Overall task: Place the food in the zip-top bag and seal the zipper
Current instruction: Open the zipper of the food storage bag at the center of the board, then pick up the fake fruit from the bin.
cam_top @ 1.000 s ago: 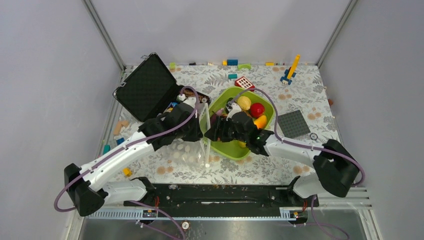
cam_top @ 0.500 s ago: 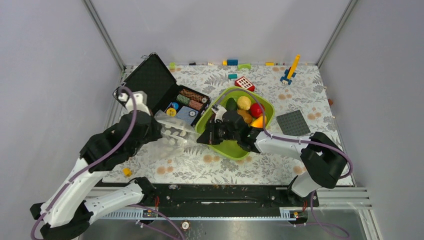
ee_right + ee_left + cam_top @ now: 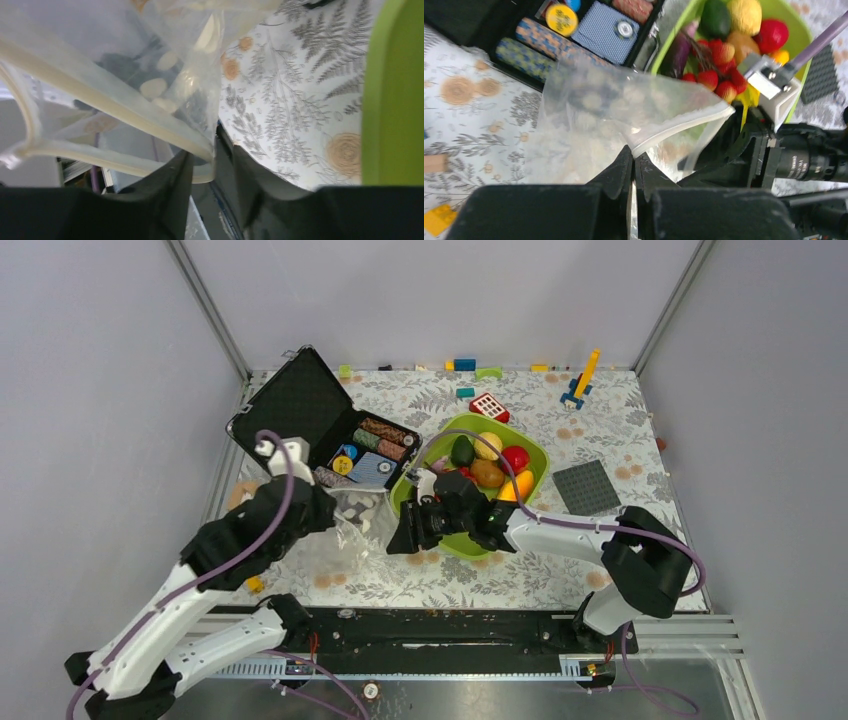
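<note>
The clear zip-top bag [image 3: 350,525] hangs between the two grippers, left of the lime-green tray [image 3: 512,430]. My left gripper [image 3: 634,152] is shut on the bag's mouth edge, pinching the whitish zipper [image 3: 684,127]. My right gripper [image 3: 211,150] stands open at the other end of the mouth, with the zipper [image 3: 100,107] strip lying between its fingers against one of them. The food lies in the tray: red apple [image 3: 514,459], yellowish ball [image 3: 488,445], dark avocado [image 3: 461,451], brown kiwi [image 3: 487,473], strawberries [image 3: 709,80] and purple eggplant [image 3: 679,47].
An open black case [image 3: 300,415] with poker chips [image 3: 385,430] and cards sits at the back left, just behind the bag. A grey baseplate [image 3: 587,487] lies right of the tray. Loose bricks [image 3: 465,365] line the back wall, and small pieces lie along the table's left edge.
My left arm has pulled back to the left, taking the bag with it. My right gripper has shifted only a little at the bag's mouth and opened.
</note>
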### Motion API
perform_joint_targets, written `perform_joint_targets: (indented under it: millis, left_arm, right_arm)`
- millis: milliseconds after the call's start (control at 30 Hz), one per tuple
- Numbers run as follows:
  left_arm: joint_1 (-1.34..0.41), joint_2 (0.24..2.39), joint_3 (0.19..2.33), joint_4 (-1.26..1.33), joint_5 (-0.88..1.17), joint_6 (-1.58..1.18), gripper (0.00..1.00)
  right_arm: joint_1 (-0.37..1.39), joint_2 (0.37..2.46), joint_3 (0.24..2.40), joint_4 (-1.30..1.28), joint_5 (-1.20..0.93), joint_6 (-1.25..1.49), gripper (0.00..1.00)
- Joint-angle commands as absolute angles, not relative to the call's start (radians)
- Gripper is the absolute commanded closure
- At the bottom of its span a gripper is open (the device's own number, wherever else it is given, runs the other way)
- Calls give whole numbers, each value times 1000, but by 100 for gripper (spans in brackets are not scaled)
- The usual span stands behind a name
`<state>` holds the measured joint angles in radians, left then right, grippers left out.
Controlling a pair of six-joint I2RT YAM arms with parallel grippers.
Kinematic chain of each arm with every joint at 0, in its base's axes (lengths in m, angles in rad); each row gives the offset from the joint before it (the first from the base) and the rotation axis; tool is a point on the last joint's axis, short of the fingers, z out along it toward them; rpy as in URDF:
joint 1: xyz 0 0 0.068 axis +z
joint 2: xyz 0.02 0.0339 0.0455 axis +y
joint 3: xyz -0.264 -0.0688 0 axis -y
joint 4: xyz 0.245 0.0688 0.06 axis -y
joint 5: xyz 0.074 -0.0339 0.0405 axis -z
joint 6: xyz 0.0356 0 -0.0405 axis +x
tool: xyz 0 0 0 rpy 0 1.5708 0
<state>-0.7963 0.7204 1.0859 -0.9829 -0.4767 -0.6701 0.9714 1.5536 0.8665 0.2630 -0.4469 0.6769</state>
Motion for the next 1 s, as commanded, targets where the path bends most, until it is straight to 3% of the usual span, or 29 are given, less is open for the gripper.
perform_joint_targets:
  millis: [0, 267, 400, 467, 767, 967]
  left_arm:
    - [-792, 763, 1000, -810, -335, -641, 100]
    - [-791, 732, 948, -771, -324, -640, 100]
    - [-790, 738, 931, -725, -338, -630, 100]
    - [-788, 754, 923, -691, -333, -624, 100]
    - [-751, 844, 930, -608, -314, -601, 100]
    - [-718, 854, 922, -594, -294, -592, 100]
  right_arm:
    - [967, 1525, 941, 145, -316, 614, 38]
    - [953, 1336, 938, -25, -40, 374, 1]
    - [880, 1237, 887, -67, 109, 308, 0]
    - [810, 1226, 866, -67, 67, 294, 0]
    - [670, 1452, 1007, -163, 67, 285, 1]
    - [659, 1594, 1089, -190, 69, 309, 16]
